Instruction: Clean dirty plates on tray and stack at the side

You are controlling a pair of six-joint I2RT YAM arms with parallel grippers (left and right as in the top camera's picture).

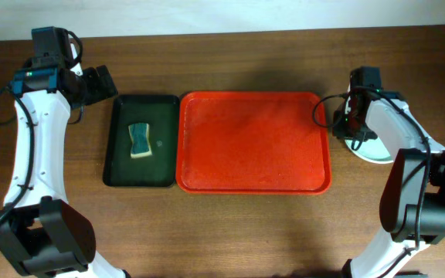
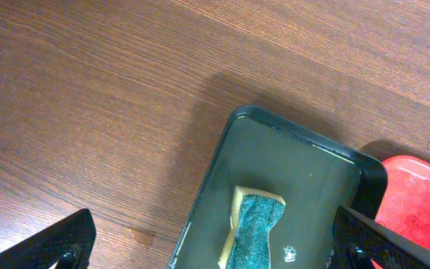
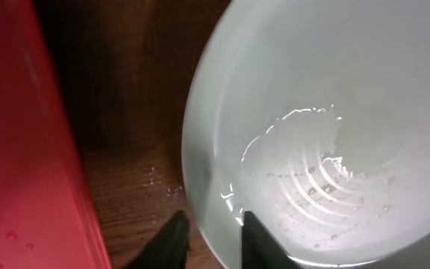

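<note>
The red tray lies in the middle of the table with no plates on it; its edge shows in the right wrist view. A pale mint green plate lies on the table to the right of the tray. It is wet with water drops in the right wrist view. I cannot tell whether other plates lie under it. My right gripper is part open at the plate's left rim, one finger outside and one inside. My left gripper is open and empty, above the dark tray's far left corner.
A smaller dark green-black tray sits left of the red tray and holds a yellow and green sponge. Small water drops lie on the wood by the plate.
</note>
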